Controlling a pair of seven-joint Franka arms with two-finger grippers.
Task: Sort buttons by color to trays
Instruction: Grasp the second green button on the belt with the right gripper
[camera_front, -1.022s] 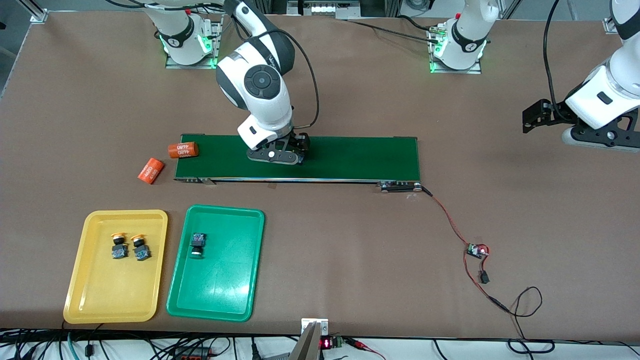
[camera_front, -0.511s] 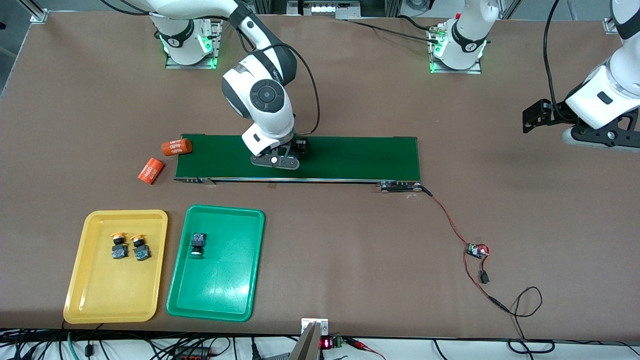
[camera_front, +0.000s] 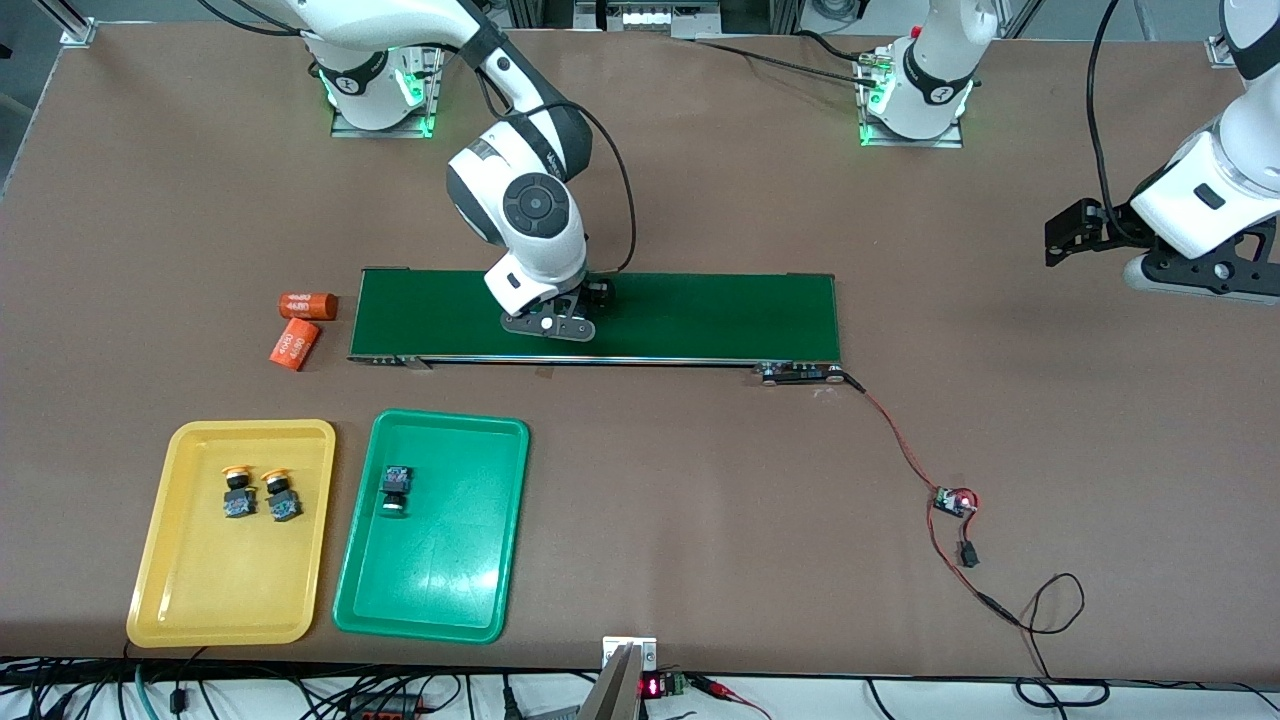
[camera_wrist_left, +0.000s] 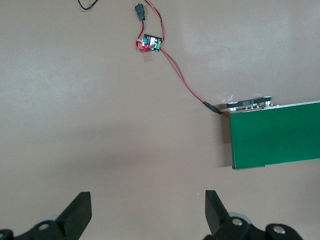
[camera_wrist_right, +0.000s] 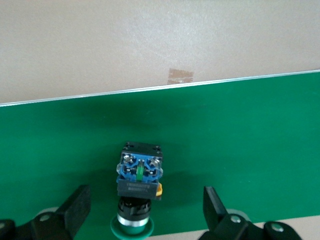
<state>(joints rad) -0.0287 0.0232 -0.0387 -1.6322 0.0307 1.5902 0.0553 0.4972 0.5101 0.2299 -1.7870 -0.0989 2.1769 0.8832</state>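
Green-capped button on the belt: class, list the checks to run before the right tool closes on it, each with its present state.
1. Right tool open: ok.
2. Green-capped button lies between its fingers: ok.
3. Button lying on the conveyor belt: ok.
4. Green tray has bare floor beside the button already in it: ok.
5. Left tool open, waiting over bare table: ok.

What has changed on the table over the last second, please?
The right gripper has settled lower over the conveyor belt, jaws open astride a green button. One orange cylinder rolled off the belt's end, stopping beside the other cylinder. The left gripper waits unmoved, open; the yellow tray, green tray and their buttons are unchanged.
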